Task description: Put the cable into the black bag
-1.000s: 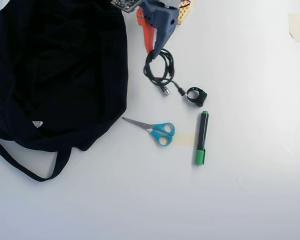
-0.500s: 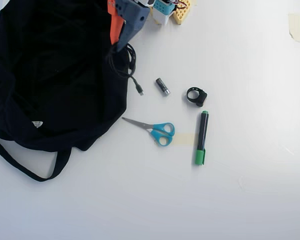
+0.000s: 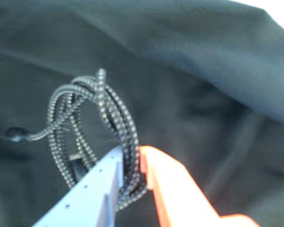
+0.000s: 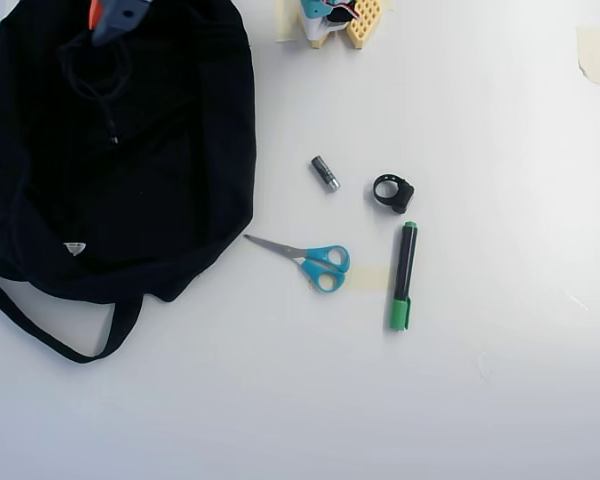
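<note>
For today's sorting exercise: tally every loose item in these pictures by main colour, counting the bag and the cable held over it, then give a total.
Black: 3 – black bag, cable, ring-shaped clip
Grey: 1 – small cylinder
Blue-handled: 1 – scissors
Black and green: 1 – marker
Total: 6

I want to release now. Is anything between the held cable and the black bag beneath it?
Nothing visible. The hand grips the cable directly over the black bag, with only bag fabric behind the coil in the wrist view.
</note>
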Available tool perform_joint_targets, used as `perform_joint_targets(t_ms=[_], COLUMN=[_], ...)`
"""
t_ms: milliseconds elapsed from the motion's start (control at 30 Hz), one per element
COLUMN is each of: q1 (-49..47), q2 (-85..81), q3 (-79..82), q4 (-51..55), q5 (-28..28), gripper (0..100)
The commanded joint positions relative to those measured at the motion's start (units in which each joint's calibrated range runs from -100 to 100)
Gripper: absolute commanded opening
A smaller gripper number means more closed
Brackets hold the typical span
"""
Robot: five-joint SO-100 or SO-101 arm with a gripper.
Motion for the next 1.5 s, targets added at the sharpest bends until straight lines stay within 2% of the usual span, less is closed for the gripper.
perform_joint_targets(t_ms=[0, 67, 133, 233, 300, 467, 533, 700, 767, 1067, 1300, 1467], q1=[5.4, 5.4, 5.0, 4.8, 4.2, -9.5, -17.5, -44.8, -51.1, -61.1, -63.0, -63.0], q2=[3.1, 3.1, 3.0, 1.6, -1.4, -15.3, -17.8, -25.9, -26.0, -26.3, -33.2, -43.2], q3=[-5.9, -5.7, -5.5, -5.4, -6.0, -5.0, -5.0, -4.5, -1.9, 1.1, 7.0, 18.8], q4=[-0.5, -0.4, -0.4, 2.1, 4.6, 13.2, 15.9, 17.8, 17.8, 17.8, 17.8, 19.8], q5=[0.0, -0.3, -0.4, -0.4, -0.5, -1.9, -1.9, -2.1, -2.1, -5.4, -7.2, -6.1], gripper=[3, 3, 14, 20, 29, 30, 29, 29, 21, 2, 2, 2])
